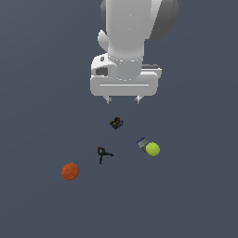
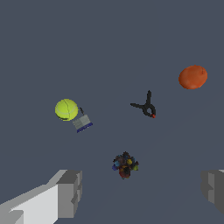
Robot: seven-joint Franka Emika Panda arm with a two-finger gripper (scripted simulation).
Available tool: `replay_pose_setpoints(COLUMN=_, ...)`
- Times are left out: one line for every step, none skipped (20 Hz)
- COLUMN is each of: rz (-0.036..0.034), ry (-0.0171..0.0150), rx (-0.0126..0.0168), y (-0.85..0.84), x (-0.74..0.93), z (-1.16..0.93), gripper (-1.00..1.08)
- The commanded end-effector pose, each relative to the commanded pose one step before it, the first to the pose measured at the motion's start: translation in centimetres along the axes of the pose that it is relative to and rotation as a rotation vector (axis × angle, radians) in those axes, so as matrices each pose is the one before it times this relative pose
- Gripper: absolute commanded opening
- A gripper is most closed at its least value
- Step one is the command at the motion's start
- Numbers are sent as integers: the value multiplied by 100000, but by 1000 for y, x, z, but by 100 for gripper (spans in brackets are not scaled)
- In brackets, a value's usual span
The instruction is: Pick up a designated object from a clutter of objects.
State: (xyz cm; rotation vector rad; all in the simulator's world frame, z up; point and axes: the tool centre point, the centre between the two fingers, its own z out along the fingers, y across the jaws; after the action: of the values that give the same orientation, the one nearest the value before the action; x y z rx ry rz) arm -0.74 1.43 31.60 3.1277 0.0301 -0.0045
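The designated object [image 1: 116, 123] is a tiny dark lump with orange, blue and yellow specks, lying alone on the grey floor; the wrist view shows it [image 2: 125, 165] between and just beyond my fingers. My gripper [image 1: 123, 99] hangs above and behind it, open and empty, its fingertips [image 2: 70, 192] set wide apart. The clutter of objects lies beyond the lump: a black clamp-like tool [image 1: 103, 153] with a red tip, an orange-red ball [image 1: 70, 171], a yellow-green ball [image 1: 153, 148] and a small grey-blue block [image 1: 142, 143] touching that ball.
The floor [image 1: 195, 195] is a plain dark grey surface with no edges or walls in view. The clamp [image 2: 146, 106], orange-red ball [image 2: 193, 77], yellow-green ball [image 2: 66, 109] and grey-blue block [image 2: 82, 123] all sit apart from the lump.
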Motion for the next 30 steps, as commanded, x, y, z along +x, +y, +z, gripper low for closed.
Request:
replay_pose_setpoints(rz=0, ry=0, rx=0, y=1, x=0, z=0, gripper=100)
replay_pose_setpoints(rz=0, ry=0, rx=0, y=26, x=-16, z=6, gripper=100)
replay_pose_setpoints(rz=-94, ry=-140, rx=-155, y=-24, x=-4, z=92, gripper=100)
replay_pose_setpoints(rz=-107, ry=-167, rx=-180, y=8, x=-27, z=116, gripper=100)
replay_pose_setpoints(rz=-148, ry=-238, rx=-254, y=6, x=-36, z=163, gripper=100)
replay_pose_setpoints(rz=-175, ry=-303, rx=-319, y=8, x=-46, z=202, gripper=100)
replay_pose_setpoints(rz=-169, ry=-332, rx=-344, y=5, x=-49, z=211, gripper=100)
replay_pose_setpoints(rz=-107, ry=-267, rx=-273, y=1, x=-38, z=158, gripper=100)
replay_pose_setpoints(rz=-47, ry=-199, rx=-198, y=-2, x=-28, z=104, gripper=100)
replay_pose_setpoints(rz=5, ry=-140, rx=-136, y=-8, x=-13, z=59, gripper=100)
replay_pose_setpoints(rz=49, ry=-63, rx=-56, y=-4, x=-5, z=9, gripper=100)
replay_pose_setpoints(rz=0, ry=0, rx=0, y=-33, x=8, z=-18, gripper=100)
replay_pose_setpoints(rz=6, ry=70, rx=68, y=36, x=-2, z=-16, gripper=100)
replay_pose_setpoints(rz=-165, ry=33, rx=15, y=14, x=-3, z=52, gripper=100)
replay_pose_setpoints(rz=-300, ry=14, rx=-18, y=24, x=-14, z=111, gripper=100)
replay_pose_setpoints(rz=-434, ry=0, rx=-45, y=32, x=-23, z=169, gripper=100)
replay_pose_setpoints(rz=-562, ry=-4, rx=-61, y=42, x=-32, z=220, gripper=100)
replay_pose_setpoints(rz=-680, ry=2, rx=-65, y=52, x=-40, z=264, gripper=100)
replay_pose_setpoints(rz=-799, ry=10, rx=-67, y=57, x=-48, z=304, gripper=100)
replay_pose_setpoints(rz=-913, ry=16, rx=-70, y=65, x=-58, z=344, gripper=100)
replay_pose_setpoints(rz=-1028, ry=17, rx=-76, y=73, x=-69, z=386, gripper=100)
replay_pose_setpoints(rz=-1156, ry=15, rx=-84, y=77, x=-83, z=432, gripper=100)
replay_pose_setpoints(rz=-1276, ry=13, rx=-90, y=83, x=-99, z=476, gripper=100)
replay_pose_setpoints(rz=-1400, ry=15, rx=-92, y=86, x=-115, z=517, gripper=100)
replay_pose_setpoints(rz=-1526, ry=17, rx=-92, y=89, x=-135, z=559, gripper=100)
replay_pose_setpoints(rz=-1656, ry=17, rx=-92, y=89, x=-156, z=600, gripper=100)
replay_pose_setpoints(rz=-1785, ry=18, rx=-89, y=89, x=-180, z=642, gripper=100)
replay_pose_setpoints(rz=-1919, ry=20, rx=-84, y=85, x=-205, z=682, gripper=100)
replay_pose_setpoints(rz=-2054, ry=22, rx=-77, y=79, x=-233, z=720, gripper=100)
replay_pose_setpoints(rz=-2187, ry=26, rx=-67, y=71, x=-264, z=758, gripper=100)
